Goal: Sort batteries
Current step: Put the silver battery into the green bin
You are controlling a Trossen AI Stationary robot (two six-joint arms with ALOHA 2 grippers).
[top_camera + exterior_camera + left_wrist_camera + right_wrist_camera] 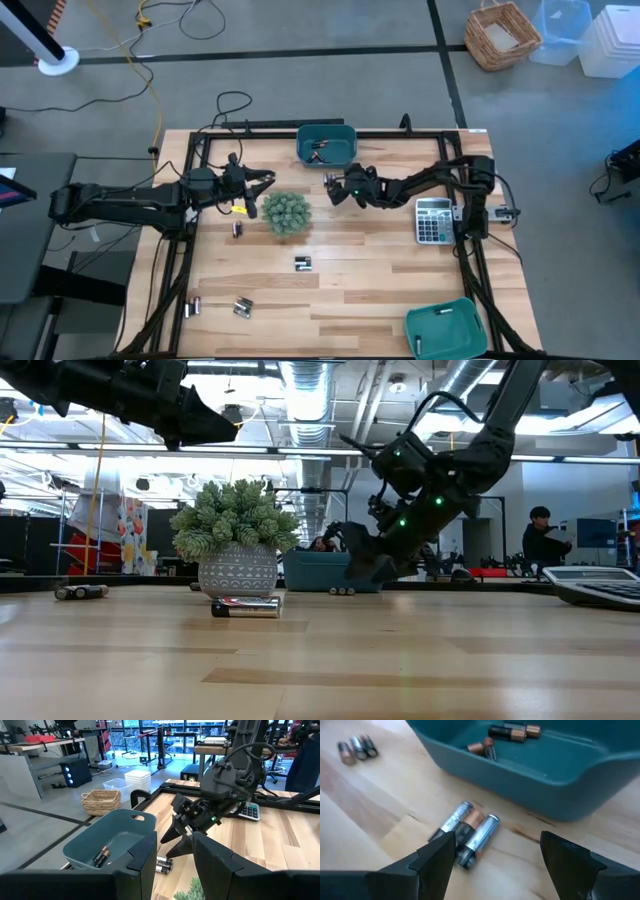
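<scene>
Three batteries (470, 832), silvery and copper-ended, lie side by side on the wooden table just in front of the far teal bin (327, 145). My right gripper (497, 857) is open and slants down over them, one finger close beside the group's near end, the other well off to the side; its fingertips hover just above the table (365, 568). The bin holds a few batteries (507, 732). More batteries lie loose on the table (303, 263), (237, 229), (242, 307). My left gripper (268, 183) stays open and level, raised above the table left of the plant.
A potted plant (286, 212) stands mid-table between the arms. A grey calculator (433, 220) lies at the right, a second teal bin (447, 330) at the near right corner. A small yellow tag (240, 208) lies near the left gripper. People sit in the room behind.
</scene>
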